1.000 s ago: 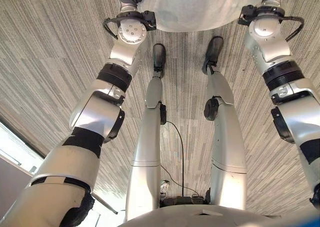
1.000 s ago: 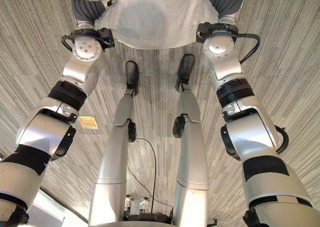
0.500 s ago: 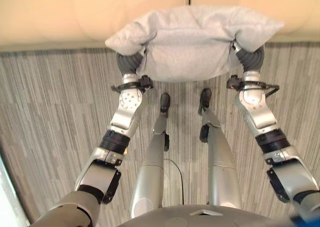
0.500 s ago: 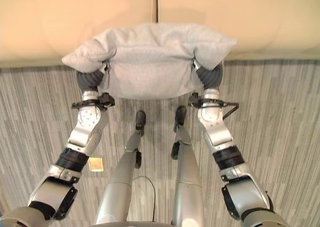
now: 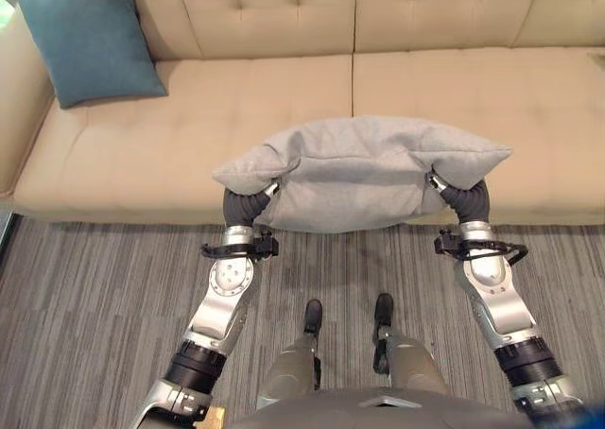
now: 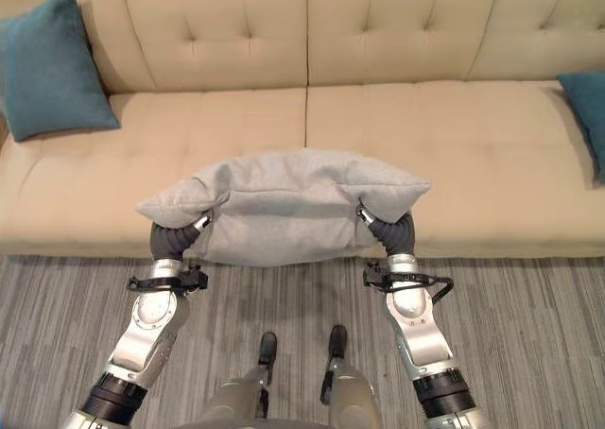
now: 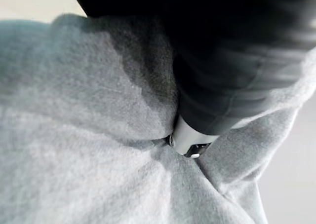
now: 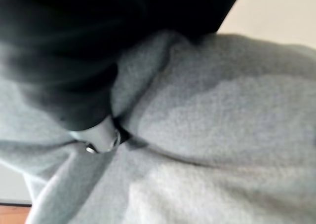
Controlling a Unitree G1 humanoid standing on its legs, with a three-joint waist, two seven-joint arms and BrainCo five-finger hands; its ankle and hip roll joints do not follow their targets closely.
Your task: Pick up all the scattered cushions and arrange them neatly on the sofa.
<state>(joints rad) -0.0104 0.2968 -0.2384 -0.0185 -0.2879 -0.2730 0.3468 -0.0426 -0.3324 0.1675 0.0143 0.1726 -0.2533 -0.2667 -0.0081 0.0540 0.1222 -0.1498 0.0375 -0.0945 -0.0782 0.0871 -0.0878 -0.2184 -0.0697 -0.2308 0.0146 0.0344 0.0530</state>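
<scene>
Both of my hands are pressed into the ends of one grey cushion (image 5: 354, 174), the left hand (image 5: 244, 205) at its left end and the right hand (image 5: 466, 200) at its right, and I carry it level in front of me, over the front edge of the sofa (image 5: 284, 98) seat. Whether my fingers are curled round the fabric I cannot tell: they are buried in its folds, and in each wrist view just a bit of silver shows past the dark ribbed cover, sunk into the cloth.

Half a second ago the cushion hung over striped floor with just a band of beige beyond it; a second ago my head looked almost straight down at the floor. Now the view has lifted and the whole seat and tufted backrest lie ahead. That is my whole body straightening up; my grip on the cushion looks the same as before.

The cushion is soft, fleecy and plump, sagging between my hands, its corners pinched to points above my wrists. The sofa is beige, with button-tufted back panels and a seam down the middle. One teal cushion (image 5: 87, 34) leans upright at the left end against the armrest. Another teal cushion (image 6: 588, 112) shows at the right end. The floor (image 5: 85, 297) is grey, finely streaked carpet.
</scene>
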